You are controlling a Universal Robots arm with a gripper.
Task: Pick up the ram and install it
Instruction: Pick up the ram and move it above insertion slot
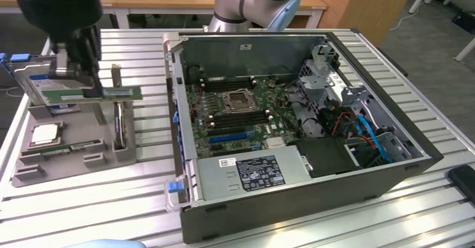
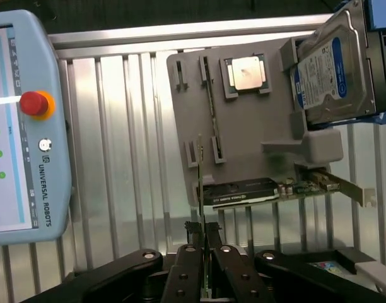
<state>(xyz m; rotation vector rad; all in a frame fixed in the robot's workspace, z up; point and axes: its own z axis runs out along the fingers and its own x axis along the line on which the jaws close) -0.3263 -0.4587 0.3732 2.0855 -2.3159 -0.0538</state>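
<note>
Slatted aluminium table (image 1: 89, 214) bearing an open computer case (image 1: 415, 164) and, towards the exterior view's left, a grey parts tray (image 1: 111, 158).

Exterior view: the gripper (image 1: 77, 90) hangs above the tray, well apart from the case, its fingers clamped on the ram (image 1: 111, 94). The ram is held level and clear of the tray, its long green board reaching towards the case. Below it in the tray lie a square silver processor (image 1: 46, 132) and a second memory stick (image 1: 70, 148). A graphics card (image 1: 119, 123) stands upright at the tray's case-side edge, and a hard drive (image 1: 35, 84) stands partly hidden behind the gripper. Inside the case the motherboard (image 1: 237, 112) lies exposed, with the power supply (image 1: 252, 173) at the near end.

Wrist view: the gripper (image 2: 202, 232) closes its two fingers (image 2: 190, 243) on the ram (image 2: 200, 170), seen edge-on as a thin line. Beyond it are the tray (image 2: 256, 126), the processor (image 2: 245, 74), the hard drive (image 2: 335, 69), the graphics card (image 2: 243, 190) and the second memory stick (image 2: 210, 95) seated in its slot. A teach pendant (image 2: 23, 158) with a red stop button (image 2: 34, 103) rests on the table (image 2: 123, 126) beside the tray.
</note>
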